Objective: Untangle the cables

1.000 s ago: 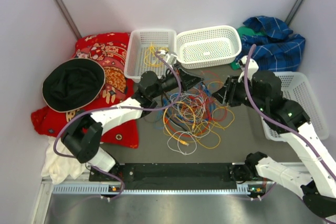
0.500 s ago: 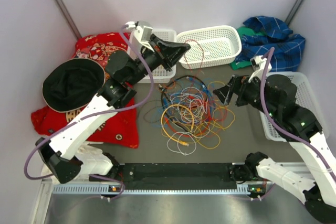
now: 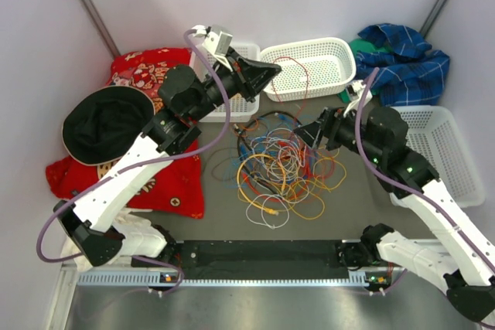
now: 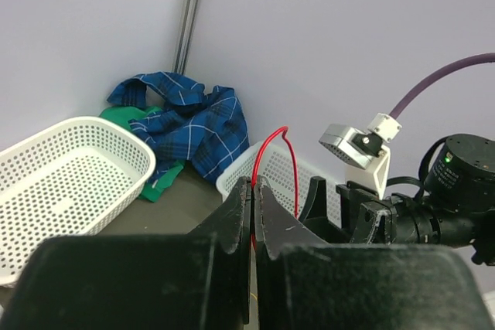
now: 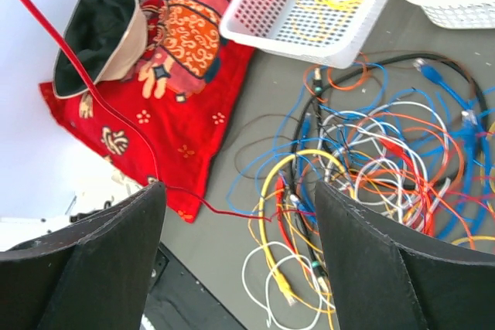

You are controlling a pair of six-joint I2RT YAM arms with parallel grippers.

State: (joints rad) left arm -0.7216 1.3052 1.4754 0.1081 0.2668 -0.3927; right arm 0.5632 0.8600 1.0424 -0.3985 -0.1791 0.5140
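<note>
The cables [image 3: 282, 164] lie in a tangled pile of yellow, orange, blue, white, red and black loops on the dark table; they also show in the right wrist view [image 5: 371, 160]. My left gripper [image 3: 271, 73] is raised near the back baskets and is shut on a thin red cable [image 3: 304, 75], which arcs up and hangs back down to the pile. In the left wrist view the jaws [image 4: 253, 185] pinch this red cable [image 4: 295, 183]. My right gripper [image 3: 309, 133] is open and empty over the pile's right side [image 5: 240, 191]. The red cable [image 5: 100, 102] stretches across its view.
A white basket [image 3: 203, 83] holding a yellow cable stands at the back, another white basket [image 3: 305, 67] is beside it, and a third [image 3: 445, 141] is at the right. A red cloth [image 3: 155, 86] with a black hat [image 3: 108, 121] lies left, and a blue plaid cloth [image 3: 402, 56] lies back right.
My left arm has lifted from the pile up toward the back baskets, pulling the red cable with it. My right gripper has shifted left over the pile.
</note>
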